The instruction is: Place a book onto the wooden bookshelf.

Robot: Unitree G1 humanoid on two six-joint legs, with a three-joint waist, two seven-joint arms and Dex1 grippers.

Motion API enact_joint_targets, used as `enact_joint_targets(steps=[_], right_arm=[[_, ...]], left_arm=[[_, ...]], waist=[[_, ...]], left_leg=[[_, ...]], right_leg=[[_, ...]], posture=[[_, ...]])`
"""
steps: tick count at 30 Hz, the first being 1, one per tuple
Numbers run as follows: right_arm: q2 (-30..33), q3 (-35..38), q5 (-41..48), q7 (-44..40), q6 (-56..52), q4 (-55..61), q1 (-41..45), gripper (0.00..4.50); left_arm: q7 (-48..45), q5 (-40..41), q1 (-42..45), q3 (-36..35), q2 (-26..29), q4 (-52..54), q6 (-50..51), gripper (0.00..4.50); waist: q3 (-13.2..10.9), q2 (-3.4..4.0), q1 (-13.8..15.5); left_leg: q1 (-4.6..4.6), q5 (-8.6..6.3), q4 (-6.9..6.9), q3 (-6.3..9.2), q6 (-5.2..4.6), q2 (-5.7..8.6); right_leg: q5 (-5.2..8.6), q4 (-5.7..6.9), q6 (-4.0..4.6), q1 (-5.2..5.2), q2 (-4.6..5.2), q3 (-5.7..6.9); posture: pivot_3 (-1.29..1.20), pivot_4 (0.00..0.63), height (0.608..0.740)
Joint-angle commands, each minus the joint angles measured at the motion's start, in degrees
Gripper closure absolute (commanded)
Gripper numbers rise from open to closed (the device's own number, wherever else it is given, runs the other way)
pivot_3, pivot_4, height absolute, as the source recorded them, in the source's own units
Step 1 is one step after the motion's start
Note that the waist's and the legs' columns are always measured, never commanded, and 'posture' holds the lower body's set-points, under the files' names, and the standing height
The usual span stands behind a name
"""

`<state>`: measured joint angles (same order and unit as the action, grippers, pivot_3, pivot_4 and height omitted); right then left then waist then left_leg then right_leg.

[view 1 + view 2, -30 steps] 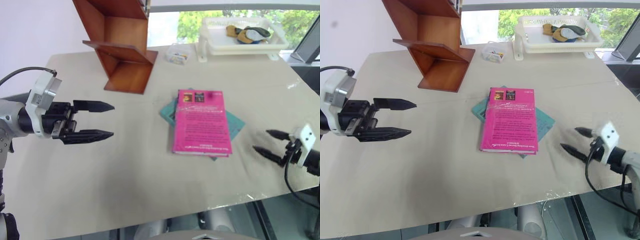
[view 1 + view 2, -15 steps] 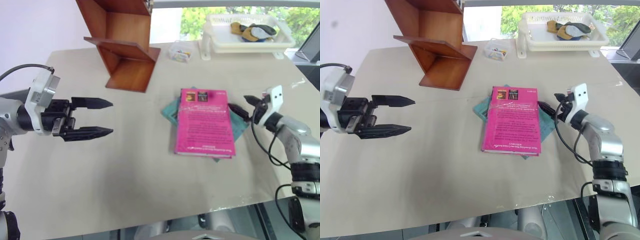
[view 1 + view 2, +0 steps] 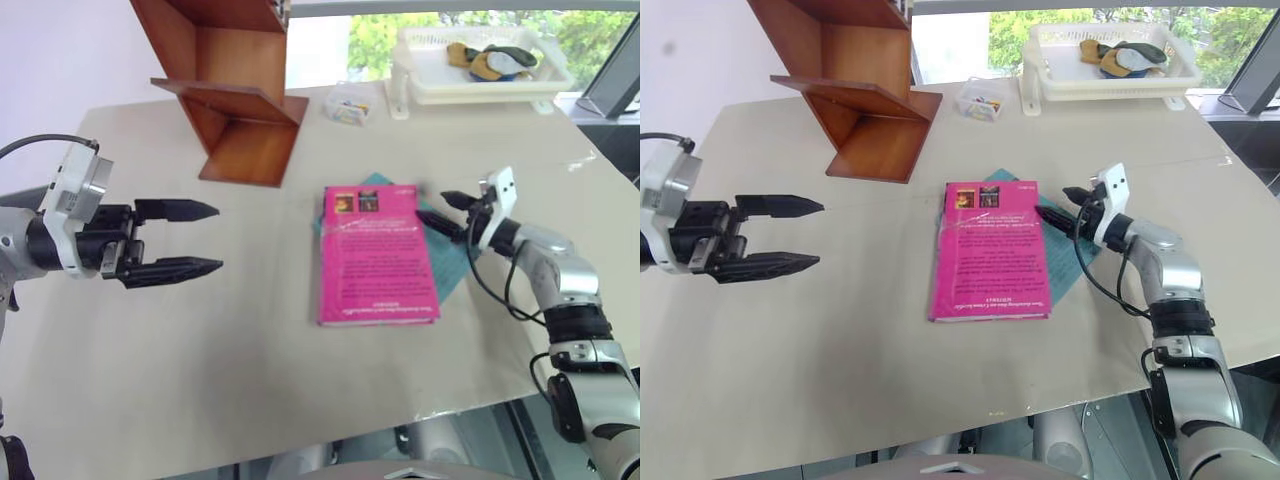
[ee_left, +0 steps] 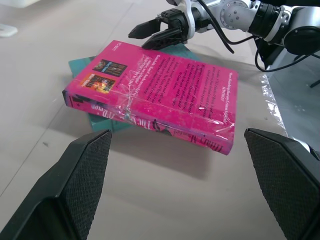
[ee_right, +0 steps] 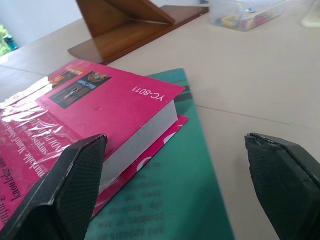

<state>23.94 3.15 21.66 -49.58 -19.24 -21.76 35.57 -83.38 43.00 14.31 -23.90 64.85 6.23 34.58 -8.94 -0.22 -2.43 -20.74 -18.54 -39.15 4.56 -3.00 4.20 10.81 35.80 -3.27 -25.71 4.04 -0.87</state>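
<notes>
The pink book (image 3: 375, 255) lies flat mid-table on a teal book (image 3: 452, 262), its spine towards my left arm. The wooden bookshelf (image 3: 235, 90) stands at the far left of the table. My right gripper (image 3: 432, 206) is open, low over the teal book at the pink book's far right corner, one fingertip at its edge. The right wrist view has that corner (image 5: 150, 107) between the fingers. My left gripper (image 3: 218, 238) hovers open to the left of the book, pointing at it, nothing between its fingers (image 4: 75, 190).
A white tray (image 3: 415, 78) holding cloth items stands at the far right edge. A small clear box (image 3: 345, 105) sits between it and the shelf. The table's front edge runs close below the books.
My right gripper has swung left and farther away, from the table's right edge to the pink book's far corner. The pink book has slid slightly left on the teal one. The left gripper has stayed put.
</notes>
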Motion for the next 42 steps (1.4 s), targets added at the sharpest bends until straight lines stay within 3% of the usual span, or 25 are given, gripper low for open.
enact_joint_targets(steps=[1, 11, 19, 26, 34, 38, 42], right_arm=[[-1.04, -0.93, -1.22, -0.42, 1.78, -0.94, 2.21, 0.0], [-1.84, -0.7, -2.85, 0.13, 4.61, -3.11, 2.87, 0.0], [3.57, 3.8, -0.84, -0.59, 5.07, 1.74, 0.29, 0.0], [12.85, 9.61, 2.17, -3.05, 2.76, 10.84, -7.3, 0.0], [19.42, 15.19, 5.59, -2.2, -2.38, 22.42, -14.37, 0.0], [20.92, 17.27, 9.86, -3.39, -5.66, 29.35, -17.92, 0.0], [22.52, 19.73, 17.76, -7.26, -9.88, 39.63, -23.63, 0.0]], left_arm=[[0.48, 1.07, 0.13, -2.04, 0.61, 1.81, 0.11, 0.04], [1.34, 1.57, -0.33, -2.03, 0.27, 2.36, 1.0, 0.04], [8.35, -0.74, -2.18, 0.37, -3.66, 2.02, 2.43, 0.04], [13.88, 0.46, -3.05, 3.78, -7.16, 1.86, 8.44, 0.04], [21.48, 9.64, -1.7, 5.86, -16.09, 1.91, 22.26, 0.04], [24.83, 12.92, 1.93, 7.06, -20.21, -1.67, 28.06, 0.04], [27.52, 10.21, 6.32, 11.36, -23.57, -7.72, 30.22, 0.04]], waist=[[0.0, 0.0, -0.01], [0.0, 0.0, -0.03], [0.0, 0.01, 0.14], [0.0, 0.03, 0.4], [0.03, 0.02, 0.47], [0.05, -0.02, 1.01], [0.08, 0.02, 1.89]], left_leg=[[0.0, 0.0, 0.0, 0.0, 0.0, 0.0], [0.01, 0.01, 0.0, 0.0, 0.01, 0.02], [-0.01, 0.01, 0.0, 0.06, 0.01, 0.05], [-0.03, 0.0, 0.0, 0.09, 0.01, 0.09], [0.03, 0.01, -0.06, -0.05, 0.01, -0.05], [0.01, 0.01, -0.12, -0.04, 0.01, -0.03], [0.02, 0.01, -0.14, -0.04, 0.01, -0.02]], right_leg=[[0.0, 0.0, 0.0, 0.0, 0.0, 0.0], [0.0, 0.02, 0.0, 0.0, -0.01, 0.01], [0.0, 0.03, 0.0, 0.0, 0.0, 0.05], [0.0, 0.03, 0.0, 0.0, 0.03, 0.05], [0.0, 0.06, 0.0, 0.02, 0.07, -0.08], [0.0, 0.06, -0.01, 0.04, 0.08, -0.07], [0.0, 0.07, -0.01, 0.05, 0.08, -0.07]], posture=[[0.0, 0.15, 0.74], [0.0, 0.15, 0.74], [0.0, 0.15, 0.74], [0.0, 0.15, 0.74], [0.0, 0.15, 0.74], [0.0, 0.15, 0.74], [0.0, 0.15, 0.74]])
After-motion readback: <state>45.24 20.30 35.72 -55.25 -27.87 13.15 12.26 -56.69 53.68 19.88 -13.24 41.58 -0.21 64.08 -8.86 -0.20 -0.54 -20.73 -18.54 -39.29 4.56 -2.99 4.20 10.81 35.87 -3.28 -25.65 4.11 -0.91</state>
